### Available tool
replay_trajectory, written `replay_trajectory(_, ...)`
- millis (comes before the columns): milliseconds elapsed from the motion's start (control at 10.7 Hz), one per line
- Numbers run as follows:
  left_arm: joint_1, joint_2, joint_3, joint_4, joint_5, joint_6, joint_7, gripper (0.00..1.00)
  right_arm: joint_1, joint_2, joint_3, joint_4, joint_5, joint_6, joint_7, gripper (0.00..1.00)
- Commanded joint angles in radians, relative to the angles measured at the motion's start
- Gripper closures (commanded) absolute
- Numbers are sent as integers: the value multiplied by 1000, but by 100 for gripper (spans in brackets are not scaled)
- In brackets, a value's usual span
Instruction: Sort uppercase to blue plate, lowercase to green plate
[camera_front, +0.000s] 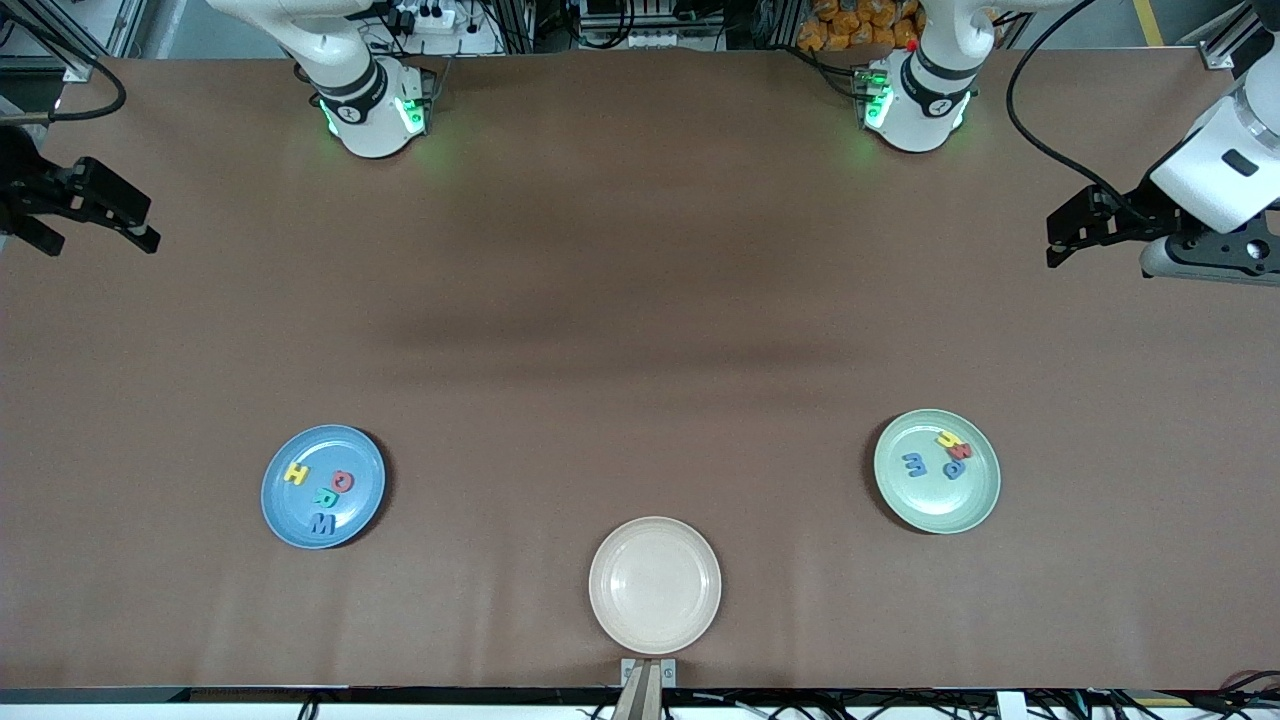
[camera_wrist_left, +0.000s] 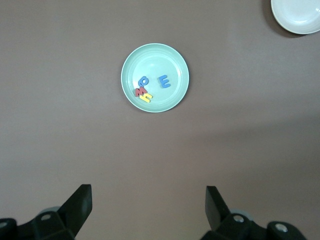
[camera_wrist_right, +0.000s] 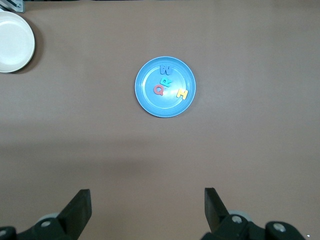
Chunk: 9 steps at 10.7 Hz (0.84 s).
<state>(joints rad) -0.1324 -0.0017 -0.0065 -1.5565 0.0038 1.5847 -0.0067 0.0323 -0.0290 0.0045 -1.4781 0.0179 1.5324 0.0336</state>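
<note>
Hovering over opposite tabletop ends, our left claw and right claw gape apart; uppercase fills blue plate, lowercase green plate.

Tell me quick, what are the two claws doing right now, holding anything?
Left gripper: open, holding nothing, up over bare table at the left arm's end.
Right gripper: open, holding nothing, up over bare table at the right arm's end.

A wide brown matte table carries three round plates near its front-camera edge: a sky-blue plate toward the right arm's end, a pale mint-green plate toward the left arm's end, and a cream plate between them, nearest that edge.
</note>
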Motion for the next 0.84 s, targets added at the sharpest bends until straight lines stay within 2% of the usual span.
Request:
replay_trajectory(0, -3, -21, 0, 7, 10, -34, -30, 0, -12, -14, 11, -8, 7, -1, 11, 0)
replay_trajectory(747, -3, -35, 0, 7, 12, -35, -45, 0, -11, -14, 11, -10, 5, -3, 11, 0)
